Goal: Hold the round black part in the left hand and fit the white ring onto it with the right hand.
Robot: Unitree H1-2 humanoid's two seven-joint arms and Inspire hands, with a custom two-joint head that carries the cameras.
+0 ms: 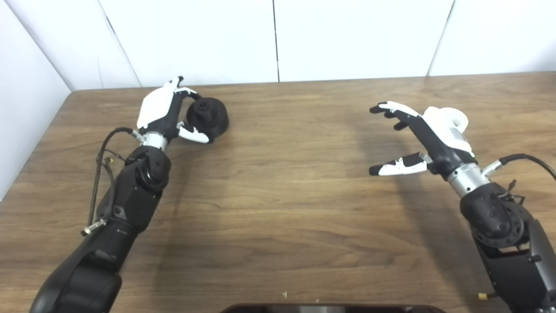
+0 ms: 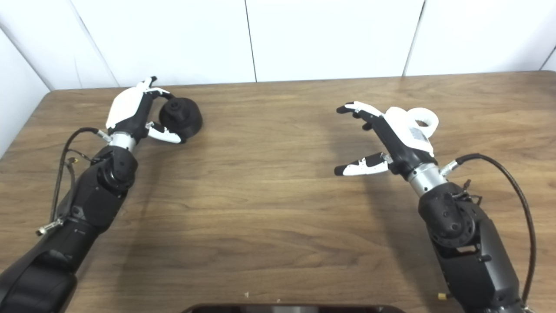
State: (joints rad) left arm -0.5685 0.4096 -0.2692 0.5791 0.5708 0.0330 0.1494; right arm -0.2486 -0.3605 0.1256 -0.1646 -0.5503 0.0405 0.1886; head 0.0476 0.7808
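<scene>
The round black part (image 1: pixel 208 115) is held just over the wooden table (image 1: pixel 286 182) at the back left, its knob facing up. My left hand (image 1: pixel 167 112) cups it from the left, with curled fingers (image 1: pixel 189 92) touching its upper edge and the thumb (image 1: pixel 194 135) pressed to its lower edge. The white ring (image 2: pixel 425 117) lies at the right, partly hidden behind my right hand (image 2: pixel 386 137). That hand hovers just left of the ring, open, with fingers and thumb spread wide and nothing between them.
White wall panels (image 1: pixel 347 39) close the table's far edge and left side. A dark rounded object (image 1: pixel 330 308) shows at the bottom edge, in the middle. Cables (image 2: pixel 517 182) loop off both forearms.
</scene>
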